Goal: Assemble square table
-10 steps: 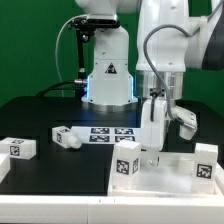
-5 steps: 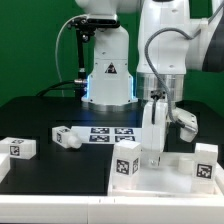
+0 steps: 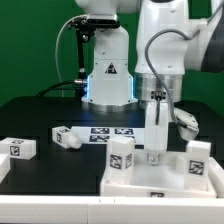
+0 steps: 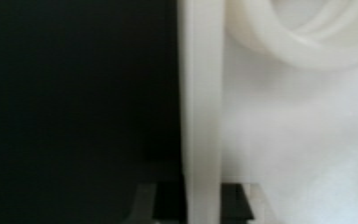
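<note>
The tabletop (image 3: 150, 186) looks like smooth white plastic with a soft sheen. Up close its rim (image 4: 201, 110) appears evenly matt. A loose leg (image 3: 20, 147) has the same finish. The desk (image 3: 55, 172) is matt black. The arm (image 3: 165, 40) has a glossy white shell.

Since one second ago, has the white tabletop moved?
Yes. The tabletop has shifted toward the exterior view's left; its leg on that side now stands closer to the fixed marker board.
</note>
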Controlling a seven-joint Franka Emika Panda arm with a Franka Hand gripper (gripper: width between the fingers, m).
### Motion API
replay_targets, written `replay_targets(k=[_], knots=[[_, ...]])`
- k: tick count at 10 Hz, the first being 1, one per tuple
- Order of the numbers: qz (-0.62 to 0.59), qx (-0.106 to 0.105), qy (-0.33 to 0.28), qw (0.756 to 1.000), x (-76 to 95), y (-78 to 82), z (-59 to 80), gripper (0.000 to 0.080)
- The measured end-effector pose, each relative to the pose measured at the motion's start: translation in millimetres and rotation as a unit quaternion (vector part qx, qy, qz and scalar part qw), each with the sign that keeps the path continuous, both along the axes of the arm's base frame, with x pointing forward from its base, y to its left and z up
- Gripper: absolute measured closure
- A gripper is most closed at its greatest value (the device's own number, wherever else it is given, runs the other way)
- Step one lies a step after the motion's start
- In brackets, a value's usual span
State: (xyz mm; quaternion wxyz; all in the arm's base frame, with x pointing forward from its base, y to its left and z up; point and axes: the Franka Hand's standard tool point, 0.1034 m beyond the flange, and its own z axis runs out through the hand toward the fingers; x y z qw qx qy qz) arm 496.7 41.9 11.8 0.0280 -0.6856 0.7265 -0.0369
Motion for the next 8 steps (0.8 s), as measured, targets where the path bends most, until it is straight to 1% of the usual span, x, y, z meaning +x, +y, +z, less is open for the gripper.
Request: replay_targets(k=[1,3,4,5,7,8], knots=[[0.036,-0.005,-0.005,0.999,3.4,-13.8,3.0,0.0756],[0.191,-0.004,0.023,0.981,-9.2,-40.4,-0.4,0.0755],[0.248,-0.007,0.030,0.968,-12.3,-43.7,-2.2,0.0755],[0.252,-0.009,0.030,0.967,-12.2,-43.3,-2.8,0.0755],[0.302,-0.017,0.029,0.953,-11.7,-52.4,-3.0,0.0755],[0.357,-0.017,0.034,0.933,-10.3,-58.5,-2.3,0.0755]])
